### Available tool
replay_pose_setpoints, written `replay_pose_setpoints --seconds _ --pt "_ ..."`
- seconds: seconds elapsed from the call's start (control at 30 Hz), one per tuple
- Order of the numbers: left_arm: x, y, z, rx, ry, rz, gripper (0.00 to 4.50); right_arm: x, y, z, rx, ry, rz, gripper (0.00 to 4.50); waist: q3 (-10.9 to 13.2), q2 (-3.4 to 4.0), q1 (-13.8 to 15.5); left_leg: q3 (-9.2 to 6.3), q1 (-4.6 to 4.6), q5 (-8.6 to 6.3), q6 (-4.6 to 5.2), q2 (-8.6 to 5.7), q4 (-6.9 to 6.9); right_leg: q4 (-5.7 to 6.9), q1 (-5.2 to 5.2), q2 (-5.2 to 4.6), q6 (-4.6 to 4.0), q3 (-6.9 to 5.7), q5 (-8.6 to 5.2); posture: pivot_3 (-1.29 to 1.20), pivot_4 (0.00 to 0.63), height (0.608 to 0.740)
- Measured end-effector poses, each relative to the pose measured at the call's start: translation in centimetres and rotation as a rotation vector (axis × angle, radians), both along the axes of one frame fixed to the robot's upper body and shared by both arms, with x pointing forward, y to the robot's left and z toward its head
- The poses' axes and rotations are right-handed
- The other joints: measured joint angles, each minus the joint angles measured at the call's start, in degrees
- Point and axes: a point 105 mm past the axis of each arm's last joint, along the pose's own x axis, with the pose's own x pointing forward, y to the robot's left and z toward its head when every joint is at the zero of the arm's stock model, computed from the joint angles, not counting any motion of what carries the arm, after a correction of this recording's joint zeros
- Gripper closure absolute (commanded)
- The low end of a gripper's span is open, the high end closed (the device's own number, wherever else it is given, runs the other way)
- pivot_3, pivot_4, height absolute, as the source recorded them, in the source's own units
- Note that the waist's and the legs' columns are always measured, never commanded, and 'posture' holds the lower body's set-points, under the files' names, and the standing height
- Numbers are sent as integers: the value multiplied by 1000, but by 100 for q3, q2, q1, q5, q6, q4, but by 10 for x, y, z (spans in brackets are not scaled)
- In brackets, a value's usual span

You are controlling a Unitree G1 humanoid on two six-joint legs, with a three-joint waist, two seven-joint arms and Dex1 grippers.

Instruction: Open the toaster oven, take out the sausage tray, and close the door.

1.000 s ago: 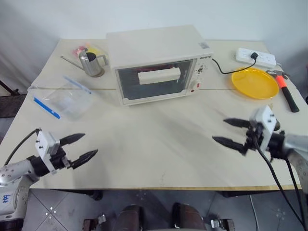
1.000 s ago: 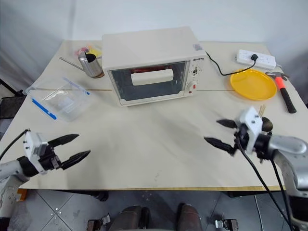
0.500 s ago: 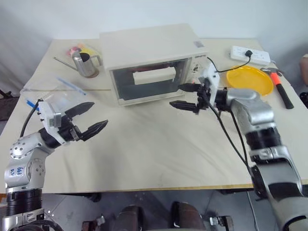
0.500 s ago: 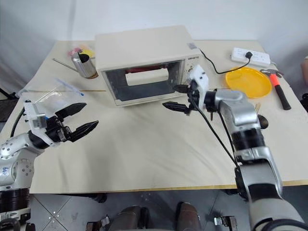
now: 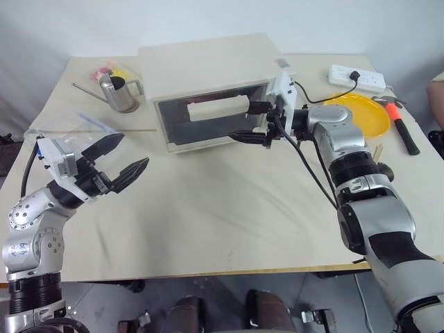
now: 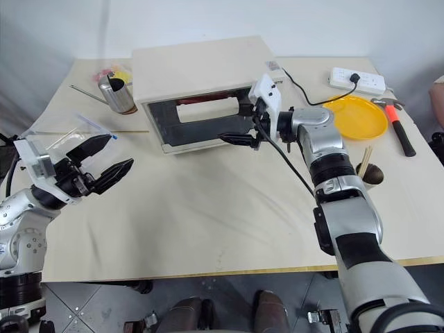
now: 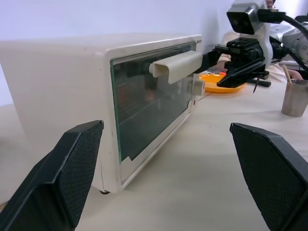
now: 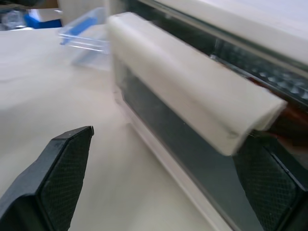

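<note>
The cream-white toaster oven (image 5: pixel 208 66) stands at the back middle of the table. Its glass door (image 5: pixel 201 128) is shut, with the white bar handle (image 5: pixel 217 108) across the upper glass. The sausage tray is mostly hidden inside; a reddish shape (image 6: pixel 202 101) shows through the glass. My right gripper (image 5: pixel 248 122) is open in front of the door, one finger on the door side of the handle's right end (image 8: pixel 240 130), the other out in front and lower. My left gripper (image 5: pixel 132 152) hangs open over the table's left side, well short of the oven, holding nothing.
A yellow plate (image 5: pixel 357 114), a power strip (image 5: pixel 357 75) and a hammer (image 5: pixel 402 128) lie right of the oven. A metal cup (image 5: pixel 118 94) and a clear plastic box (image 5: pixel 76 128) are at its left. A cup with sticks (image 6: pixel 368 170) stands near the right arm.
My right gripper swung from the table's front right up to the oven door and now straddles the handle's right end. My left gripper rose a little. Both stayed open.
</note>
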Motion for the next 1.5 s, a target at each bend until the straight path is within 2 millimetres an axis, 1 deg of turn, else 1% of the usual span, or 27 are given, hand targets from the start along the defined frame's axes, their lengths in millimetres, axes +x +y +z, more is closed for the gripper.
replay_pose_setpoints --seconds 0.03,0.13,0.27,0.37,0.43,0.47,0.57,0.63,0.73,0.77,0.8,0.87,0.93,0.97,1.13,1.27,1.33,1.47,1.5 --pt "0 2 0 -5 12 13 21 -5 1 2 -8 -8 33 0 1 0 -5 -1 0 0 0 1 -1 0 -1 0 0 0 0 0 150 740" --pt "2 12 4 1 41 59 21 -18 -3 -7 -45 3 100 0 2 3 -10 -3 0 -2 -3 0 -3 3 -2 0 0 -2 0 0 150 740" --pt "7 17 15 9 29 71 21 -28 -7 -16 -70 11 130 0 3 3 8 -4 0 -2 -4 0 -2 4 -2 1 0 -3 0 0 150 740" --pt "10 18 22 7 13 71 21 -31 -7 -20 -77 19 141 0 4 4 0 1 1 -2 -4 0 -2 2 -2 1 0 -1 0 0 150 740" --pt "13 18 25 7 13 59 422 -33 -7 -21 -79 17 144 0 5 5 -5 1 0 -2 -4 0 -2 3 -4 2 0 -3 0 0 150 740" --pt "13 18 26 9 14 54 496 -33 -7 -21 -81 17 144 0 5 5 -4 1 0 -3 -5 0 -3 3 -4 2 0 -3 0 0 150 740" --pt "16 16 27 16 24 23 1281 -35 -7 -21 -85 17 146 0 6 7 -6 1 0 -4 -6 0 -7 3 -7 3 0 -4 0 0 150 740" --pt "22 10 29 11 42 -19 1823 -37 -10 -22 -92 16 141 0 9 2 15 -4 -1 -4 -6 0 -5 4 -7 3 0 -8 0 0 150 740" --pt "39 -7 45 -5 38 -121 2674 -43 -14 -30 -104 22 140 0 11 -1 53 -8 -5 -4 -6 -4 5 9 -2 4 0 -11 0 0 150 740" --pt "48 -21 52 -3 31 -181 2977 -47 -13 -36 -108 34 147 0 11 -1 39 0 -4 -4 -6 -6 8 6 -2 3 1 -8 1 0 150 740" --pt "53 -30 52 4 40 -214 3241 -49 -11 -39 -110 45 151 0 11 -1 28 2 -4 -4 -6 -7 6 6 -3 3 2 -7 1 0 150 740" --pt "63 -39 45 0 68 -240 3764 -52 -9 -41 -112 51 152 0 12 0 1 9 -4 -4 -6 -6 -4 7 -15 6 1 -11 1 0 150 740" --pt "69 -40 39 0 96 -244 4373 -54 -8 -39 -111 44 147 0 12 -1 1 8 -5 -5 -10 -8 -7 9 -19 16 1 -17 1 0 150 740" --pt "71 -40 36 6 108 -252 4463 -55 -8 -39 -109 42 143 0 12 -1 7 6 -5 -7 -13 -7 -8 13 -20 17 1 -19 1 0 150 740" --pt "73 -52 14 81 194 -335 4463 -57 -12 -37 -107 38 97 0 13 -2 30 7 -11 -10 -12 -6 -4 18 -20 11 1 -19 1 0 150 740" --pt "71 -61 4 121 230 -384 4463 -62 -19 -46 -116 65 55 0 14 -4 63 6 -16 -10 -12 -4 4 23 -17 8 2 -20 1 0 150 740" --pt "71 -66 1 124 240 -400 4463 -65 -27 -50 -138 73 22 0 14 -4 118 7 -20 -11 -10 -7 9 22 -17 5 2 -20 1 0 150 740" --pt "72 -67 -6 135 266 -406 4463 -67 -49 -55 -218 61 -47 0 15 -6 197 12 -23 -13 -7 -9 19 17 -12 4 2 -20 1 0 150 740" --pt "72 -69 -9 147 278 -413 4463 -67 -63 -59 -298 44 -92 0 15 -6 216 16 -24 -13 -6 -9 27 16 -9 4 2 -20 1 0 150 740"
